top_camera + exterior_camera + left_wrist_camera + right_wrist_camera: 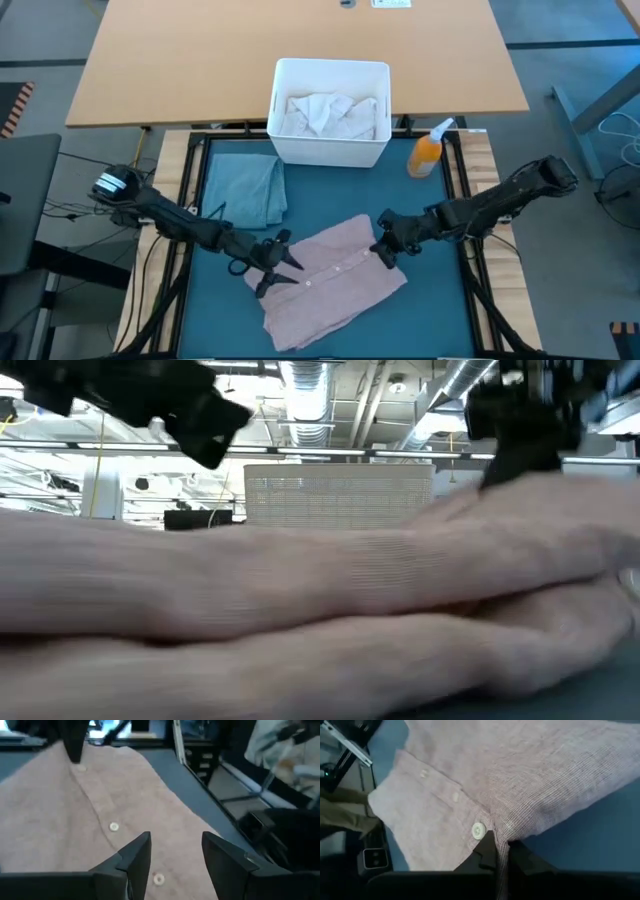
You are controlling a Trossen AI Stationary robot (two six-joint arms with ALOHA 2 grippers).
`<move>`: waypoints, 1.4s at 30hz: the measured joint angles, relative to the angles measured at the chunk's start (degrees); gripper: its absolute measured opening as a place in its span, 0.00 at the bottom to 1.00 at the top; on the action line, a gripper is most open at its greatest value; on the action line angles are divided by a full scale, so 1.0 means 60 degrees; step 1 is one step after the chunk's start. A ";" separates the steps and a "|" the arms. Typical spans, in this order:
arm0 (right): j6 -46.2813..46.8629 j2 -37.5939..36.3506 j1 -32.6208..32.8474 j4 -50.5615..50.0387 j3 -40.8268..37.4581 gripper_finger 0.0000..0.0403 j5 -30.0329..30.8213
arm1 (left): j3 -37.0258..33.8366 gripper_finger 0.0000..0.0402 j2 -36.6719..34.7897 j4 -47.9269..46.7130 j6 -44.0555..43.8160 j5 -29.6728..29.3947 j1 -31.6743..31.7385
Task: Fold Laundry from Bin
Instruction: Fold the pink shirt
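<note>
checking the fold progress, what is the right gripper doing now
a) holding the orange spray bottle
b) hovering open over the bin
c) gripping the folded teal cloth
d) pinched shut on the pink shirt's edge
d, the right gripper has its fingers closed on a fold at the edge of the pink shirt, seen in the right wrist view.

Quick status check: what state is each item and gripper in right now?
pink shirt: spread flat on the mat, partly folded
folded teal garment: lying on the mat
bin: upright, white cloth inside
spray bottle: upright beside the bin
left gripper: open over the shirt
right gripper: shut on the shirt's edge
</note>
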 joint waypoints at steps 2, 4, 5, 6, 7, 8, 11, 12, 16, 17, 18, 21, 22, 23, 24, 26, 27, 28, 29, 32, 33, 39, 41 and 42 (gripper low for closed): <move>-0.0478 -0.0148 -0.0106 -0.1151 0.0759 0.07 -0.0014 | 0.0086 0.42 0.0726 0.0479 -0.0161 0.0064 0.0217; -0.0866 -0.0169 -0.0175 -0.2254 0.1539 0.08 0.0015 | 0.0411 0.42 0.1603 0.0727 -0.0347 0.0303 0.0417; -0.1053 -0.0140 -0.0192 -0.2740 0.1916 0.08 0.0044 | 0.0682 0.42 0.2030 0.0792 -0.0355 0.0464 0.0492; -0.1216 -0.0110 -0.0197 -0.3200 0.2278 0.08 0.0085 | 0.1031 0.42 0.2469 0.0835 -0.0356 0.0651 0.0544; -0.1371 -0.0074 -0.0220 -0.3553 0.2607 0.08 0.0115 | 0.1367 0.42 0.2849 0.0824 -0.0348 0.0802 0.0594; -0.1500 0.0011 -0.0249 -0.3820 0.2911 0.08 0.0145 | 0.1732 0.42 0.3237 0.0672 -0.0295 0.0935 0.0643; -0.1806 0.0254 -0.0312 -0.4426 0.3627 0.08 0.0180 | 0.2956 0.42 0.4248 0.0028 0.0078 0.0967 0.0759; -0.1874 0.0342 -0.0315 -0.4569 0.3804 0.08 0.0215 | 0.3370 0.42 0.4503 -0.0237 0.0212 0.0820 0.0805; -0.1908 0.0672 -0.0312 -0.4994 0.4248 0.08 0.0328 | 0.4822 0.42 0.5242 -0.1563 0.0766 -0.0177 0.0962; -0.1905 0.0746 -0.0307 -0.5078 0.4300 0.08 0.0327 | 0.5102 0.42 0.5408 -0.1911 0.0981 -0.0438 0.0985; -0.1890 0.0846 -0.0287 -0.5112 0.4355 0.08 0.0327 | 0.5377 0.42 0.5592 -0.2232 0.1217 -0.0683 0.1014; -0.1831 0.1030 -0.0245 -0.5122 0.4511 0.08 0.0312 | 0.6106 0.42 0.6163 -0.2989 0.1687 -0.1037 0.1152; -0.1831 0.1099 -0.0215 -0.5123 0.4573 0.08 0.0306 | 0.6321 0.42 0.6377 -0.3131 0.1735 -0.1075 0.1214; -0.1832 0.1160 -0.0202 -0.5128 0.4650 0.08 0.0299 | 0.6509 0.42 0.6573 -0.3173 0.1743 -0.1097 0.1282; -0.1835 0.1225 -0.0187 -0.5125 0.4717 0.08 0.0299 | 0.6649 0.42 0.6748 -0.3159 0.1743 -0.1104 0.1350; -0.1835 0.1312 -0.0148 -0.5184 0.4849 0.08 0.0292 | 0.6863 0.42 0.7031 -0.3061 0.1740 -0.1118 0.1464; -0.1839 0.1313 -0.0148 -0.5168 0.4863 0.08 0.0278 | 0.6949 0.42 0.7120 -0.3026 0.1739 -0.1118 0.1510; -0.1833 0.1313 -0.0148 -0.5188 0.4863 0.08 0.0242 | 0.6986 0.42 0.7147 -0.3019 0.1736 -0.1115 0.1548; -0.1831 0.1309 -0.0148 -0.5216 0.4863 0.08 0.0233 | 0.7003 0.41 0.7147 -0.3023 0.1733 -0.1111 0.1579; -0.1830 0.1306 -0.0148 -0.5414 0.4870 0.08 0.0237 | 0.6961 0.41 0.6981 -0.3170 0.1743 -0.1118 0.1614; -0.1828 0.1305 -0.0148 -0.5496 0.4870 0.08 0.0237 | 0.6937 0.41 0.6835 -0.3402 0.1756 -0.1106 0.1614; -0.1848 0.1295 -0.0148 -0.5730 0.4896 0.08 0.0317 | 0.6931 0.41 0.4845 -0.6084 0.2024 0.0109 0.1593; -0.1875 0.1295 -0.0153 -0.5734 0.4894 0.08 0.0324 | 0.6811 0.41 0.4181 -0.6587 0.2040 0.0369 0.1515; -0.1877 0.1295 -0.0166 -0.5730 0.4892 0.08 0.0324 | 0.6640 0.41 0.3882 -0.6602 0.2116 0.0320 0.1458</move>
